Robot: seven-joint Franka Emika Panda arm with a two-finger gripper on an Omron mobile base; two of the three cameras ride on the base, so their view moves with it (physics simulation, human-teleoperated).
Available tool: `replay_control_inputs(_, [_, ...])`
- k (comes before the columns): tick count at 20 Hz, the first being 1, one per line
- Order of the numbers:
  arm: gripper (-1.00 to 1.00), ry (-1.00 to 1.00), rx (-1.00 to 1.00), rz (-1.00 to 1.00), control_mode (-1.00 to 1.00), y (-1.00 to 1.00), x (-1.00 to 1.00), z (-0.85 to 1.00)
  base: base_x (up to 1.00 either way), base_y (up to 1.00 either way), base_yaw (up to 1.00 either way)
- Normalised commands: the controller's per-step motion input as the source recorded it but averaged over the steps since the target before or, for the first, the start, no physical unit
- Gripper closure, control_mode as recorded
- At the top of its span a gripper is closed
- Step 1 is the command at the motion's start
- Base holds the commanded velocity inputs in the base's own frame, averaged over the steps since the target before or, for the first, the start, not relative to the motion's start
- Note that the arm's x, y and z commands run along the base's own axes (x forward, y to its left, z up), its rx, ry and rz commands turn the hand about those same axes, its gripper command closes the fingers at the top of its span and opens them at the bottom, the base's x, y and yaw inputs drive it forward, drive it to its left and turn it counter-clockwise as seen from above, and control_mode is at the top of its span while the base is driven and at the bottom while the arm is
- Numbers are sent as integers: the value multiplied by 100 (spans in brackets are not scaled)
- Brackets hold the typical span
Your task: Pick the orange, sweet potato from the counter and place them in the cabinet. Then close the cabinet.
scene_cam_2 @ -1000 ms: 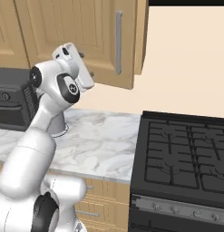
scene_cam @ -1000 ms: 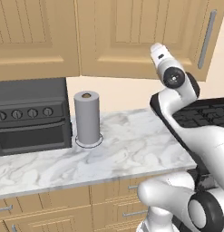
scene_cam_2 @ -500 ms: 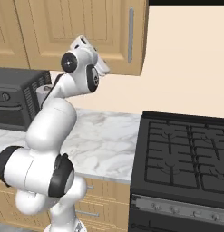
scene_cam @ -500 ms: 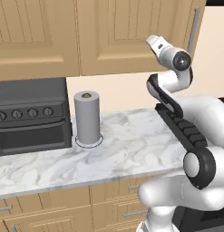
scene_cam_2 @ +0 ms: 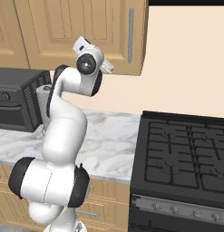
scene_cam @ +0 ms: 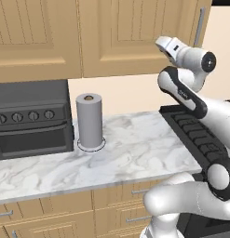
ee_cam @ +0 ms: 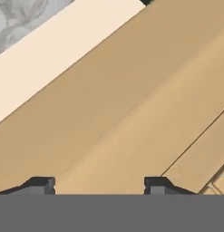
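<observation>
One cabinet (scene_cam: 135,37) spans the wall, its doors shut, with one grey bar handle (scene_cam_2: 130,35) on the near door. Below runs one marbled counter (scene_cam: 135,148); no orange or sweet potato lies on it. One black stove (scene_cam_2: 186,158) adjoins it, and one dark toaster oven (scene_cam: 30,116) sits beside one paper-towel roll (scene_cam: 89,120). The gripper (ee_cam: 99,183) is raised against the cabinet door, jaws apart and holding nothing.
</observation>
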Motion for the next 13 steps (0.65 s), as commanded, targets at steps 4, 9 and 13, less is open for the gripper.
replay_control_inputs(4, [-100, 11, -15, 13, -100, -28, -100, 53, 0, 0, 0])
replay_control_inputs(9, [-100, 10, -16, 13, -100, -18, -100, 69, 0, 0, 0])
replay_control_inputs(13, [-100, 11, -15, 14, -100, -1, -100, 19, 0, 0, 0])
